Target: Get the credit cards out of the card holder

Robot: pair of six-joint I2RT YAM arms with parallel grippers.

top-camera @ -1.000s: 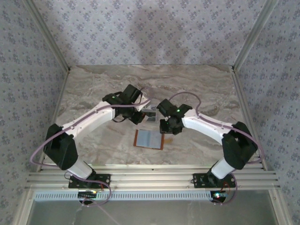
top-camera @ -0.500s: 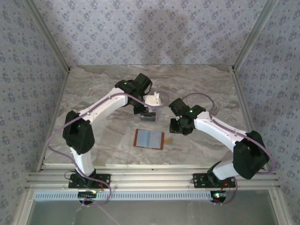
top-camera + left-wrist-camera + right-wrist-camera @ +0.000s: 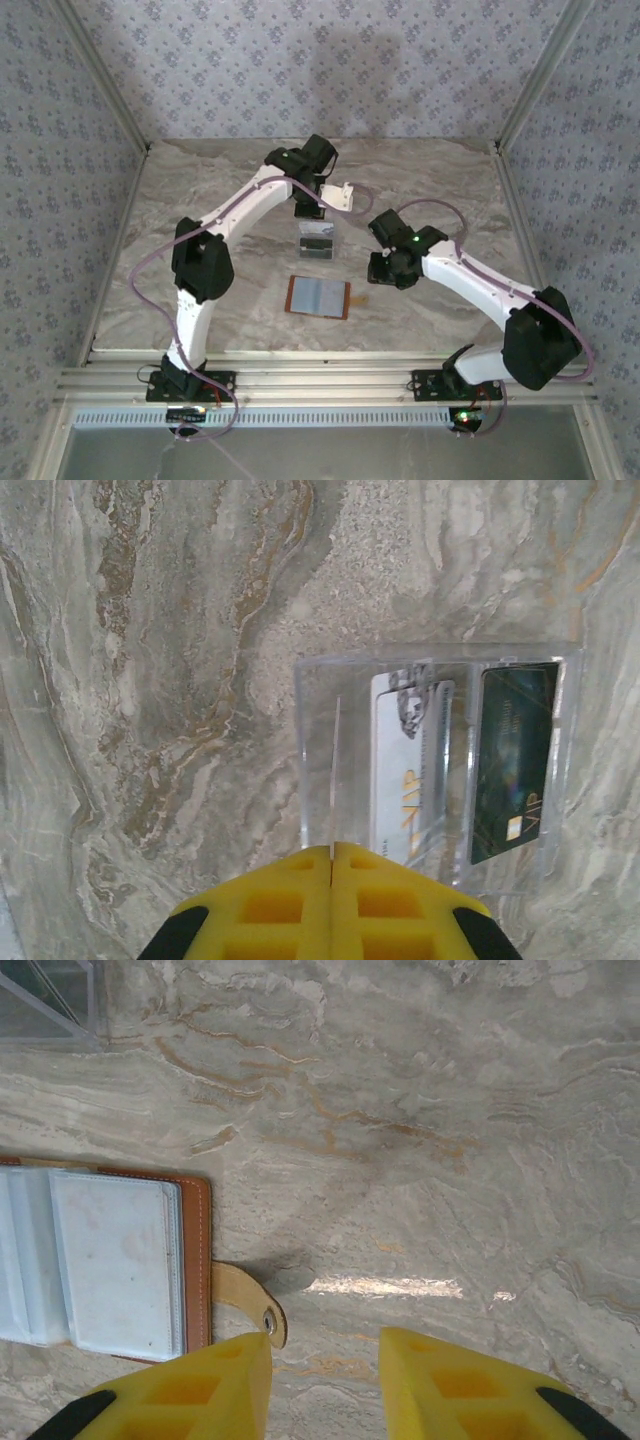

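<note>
Left fingers (image 3: 275,880) pinch card (image 3: 335,770) edge-on over clear tray (image 3: 300,730); lower into empty slot, then release. Right fingers (image 3: 200,1390) narrowly apart beside card holder (image 3: 196,1260).

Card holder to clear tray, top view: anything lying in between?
Nothing. In the top view, only bare marble table separates the card holder from the clear tray.
</note>
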